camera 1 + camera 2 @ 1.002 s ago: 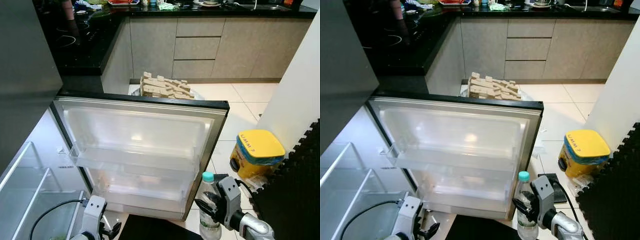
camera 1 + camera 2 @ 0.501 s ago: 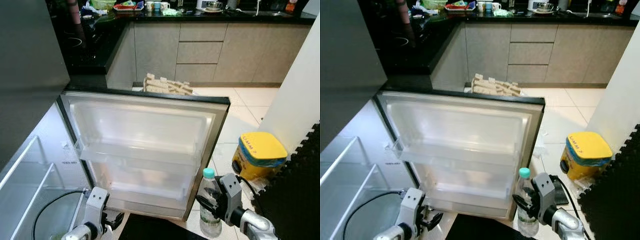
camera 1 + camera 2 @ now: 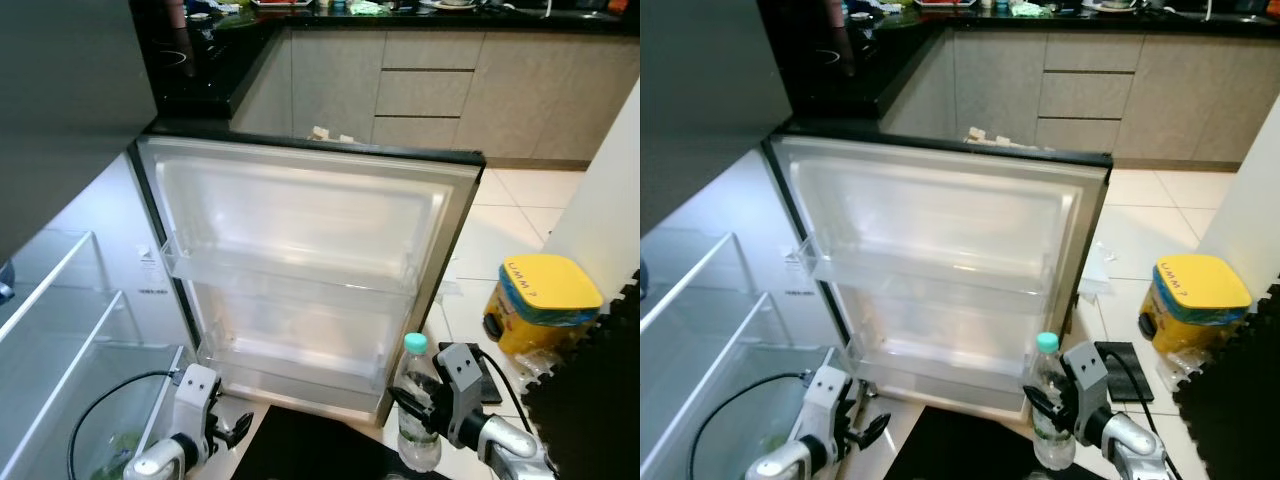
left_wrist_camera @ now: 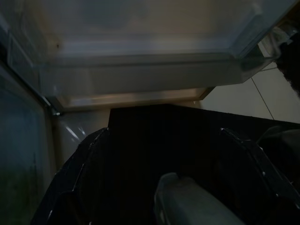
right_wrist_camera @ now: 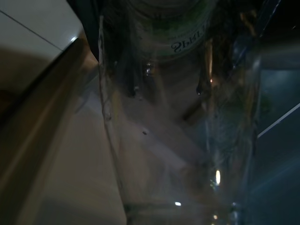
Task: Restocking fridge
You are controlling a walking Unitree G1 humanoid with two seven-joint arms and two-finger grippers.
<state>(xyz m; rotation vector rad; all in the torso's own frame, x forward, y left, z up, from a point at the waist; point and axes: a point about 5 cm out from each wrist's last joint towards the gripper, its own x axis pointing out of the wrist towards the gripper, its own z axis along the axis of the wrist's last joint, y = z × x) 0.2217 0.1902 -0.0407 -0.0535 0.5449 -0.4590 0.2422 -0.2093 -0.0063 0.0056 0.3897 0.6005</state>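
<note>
Right gripper: the right gripper (image 3: pixel 412 410), two black fingers on a silver arm, lower right of the head view, clamped around the body of the bottle.
Bottle: clear plastic water bottle with a pale green cap (image 3: pixel 416 405), upright, lower centre-right of the frame, just in front of the open door's lower right corner; in the right wrist view its transparent wall (image 5: pixel 178 122) sits very close to the lens, with part of a green-edged label readable near the top.
Left gripper: the left gripper (image 3: pixel 232 428), lower left of the frame, low beside the bottom edge of the fridge door, fingers spread apart and holding nothing; a black cable (image 3: pixel 100 430) loops off its wrist.
Fridge door: white-lined fridge door with a dark outer rim (image 3: pixel 300 230), swung open across the middle of the frame.
Door shelves: two clear plastic door bins, the upper (image 3: pixel 290 285) mid-door, the lower (image 3: pixel 290 360) near the bottom.
Fridge interior: glass shelves (image 3: pixel 50 330) at the left edge; something green shows in the lowest drawer (image 3: pixel 110 450).
Bin: yellow-lidded container with a blue band (image 3: pixel 542 300) on the pale tiled floor, right of the door.
Floor mat: black foam mat (image 3: pixel 600 400), lower right corner.
Kitchen: grey cabinet fronts (image 3: pixel 430 90) under a black countertop (image 3: pixel 450 15), along the top of the frame.
</note>
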